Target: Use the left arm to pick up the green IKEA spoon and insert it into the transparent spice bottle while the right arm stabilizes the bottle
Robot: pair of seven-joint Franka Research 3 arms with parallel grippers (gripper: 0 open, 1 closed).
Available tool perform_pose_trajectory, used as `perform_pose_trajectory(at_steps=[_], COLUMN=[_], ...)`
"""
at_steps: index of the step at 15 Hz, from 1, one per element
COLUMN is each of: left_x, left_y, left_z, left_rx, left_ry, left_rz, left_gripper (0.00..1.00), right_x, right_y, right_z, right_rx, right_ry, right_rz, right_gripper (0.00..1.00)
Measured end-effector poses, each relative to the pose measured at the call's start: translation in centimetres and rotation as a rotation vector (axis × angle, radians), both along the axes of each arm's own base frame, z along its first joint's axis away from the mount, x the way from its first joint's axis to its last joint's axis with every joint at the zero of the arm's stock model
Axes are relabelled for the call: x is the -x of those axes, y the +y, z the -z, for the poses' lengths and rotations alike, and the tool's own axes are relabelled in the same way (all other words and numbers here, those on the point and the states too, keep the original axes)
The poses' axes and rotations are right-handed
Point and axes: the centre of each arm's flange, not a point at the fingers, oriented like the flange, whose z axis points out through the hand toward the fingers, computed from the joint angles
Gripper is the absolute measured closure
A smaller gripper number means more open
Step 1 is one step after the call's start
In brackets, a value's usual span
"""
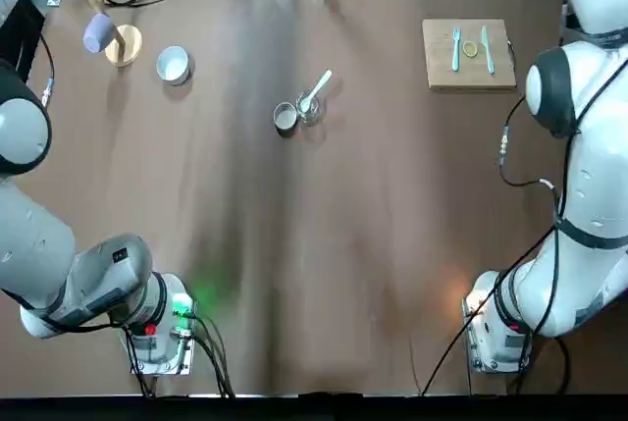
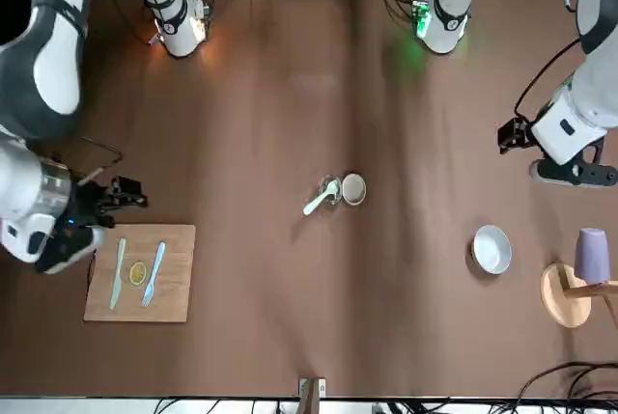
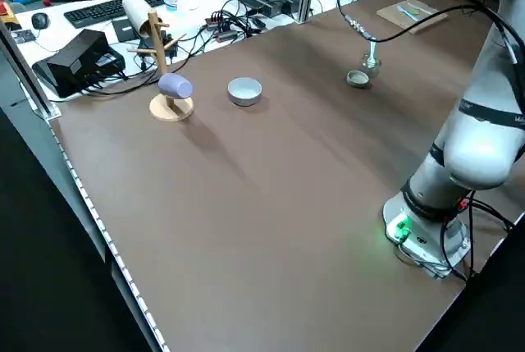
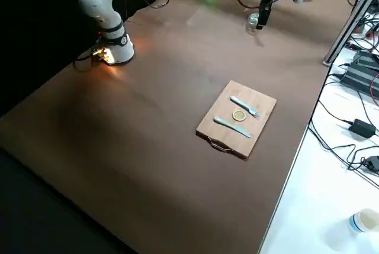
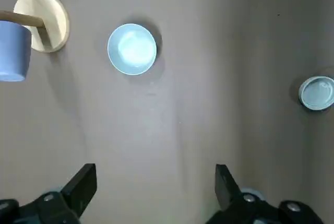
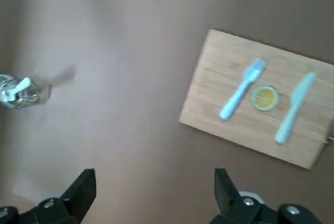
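**Spoon already in bottle; both arms clear**

Green IKEA spoon point(image 1: 316, 92) stands bowl-down in the transparent spice bottle point(image 1: 310, 110) near counter point(image 1: 324, 244) centre, handle leaning toward 1 o'clock in the top view; grey cup point(image 1: 285, 118) just beside the bottle at its 8 o'clock; left claw point(image 5: 155, 185) is well apart at the counter's 9 o'clock edge, fingers spread wide, holding nothing, looking down on the white bowl point(image 5: 132, 48) and mug stand point(image 5: 43, 20); right claw point(image 6: 155, 190) likewise wide open and empty, out at 3 o'clock by the wooden board point(image 6: 255, 98) with fork and knife; my read: insert step looks done, nothing left to grip; next move, if any, is only parking the arms; keep clear of the bottle, it looks light and tippy with the handle overhanging.
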Motion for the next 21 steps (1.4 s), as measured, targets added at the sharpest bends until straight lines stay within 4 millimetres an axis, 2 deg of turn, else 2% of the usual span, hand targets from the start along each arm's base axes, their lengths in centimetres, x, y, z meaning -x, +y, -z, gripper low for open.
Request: perform_pose_trajectory(at_steps=[1, 3, 6, 8, 11, 13, 17, 21], left_x=[-0.1, -0.1, -0.3, -0.3, 0.2, 0.4, 0.4, 0.4], left_y=[0.0, -0.9, -2.4, -1.2, 0.4, 0.7, 0.9, 1.0], left_z=[-0.1, -0.3, -0.2, -1.0, -2.4, -2.9, -3.1, -3.0], left_rx=[0.002, 0.007, 0.057, 0.114, 0.128, 0.127, 0.127, 0.127], left_ry=[-0.006, -0.022, -0.027, -0.053, -0.084, -0.093, -0.102, -0.100], left_rz=[0.000, 0.009, -0.051, -0.103, -0.135, -0.136, -0.139, -0.143], left_gripper=[0.00, 0.00, 0.00, 0.00, 0.00, 0.00, 0.00, 0.00], right_x=[0.5, 1.9, 4.9, 6.5, 8.2, 8.8, 8.9, 9.1], right_y=[-1.1, -2.0, -1.2, -1.5, -3.9, -4.2, -4.4, -6.5], right_z=[-0.9, -2.3, -4.4, -4.6, -3.2, -2.6, -3.7, -5.1], right_rx=[0.031, 0.095, 0.153, 0.163, 0.160, 0.163, 0.158, 0.151], right_ry=[-0.001, 0.014, 0.032, 0.037, 0.030, 0.039, 0.010, -0.016], right_rz=[0.019, 0.118, 0.265, 0.318, 0.363, 0.366, 0.375, 0.414], right_gripper=[0.00, 0.00, 0.00, 0.00, 0.00, 0.00, 0.00, 0.00])
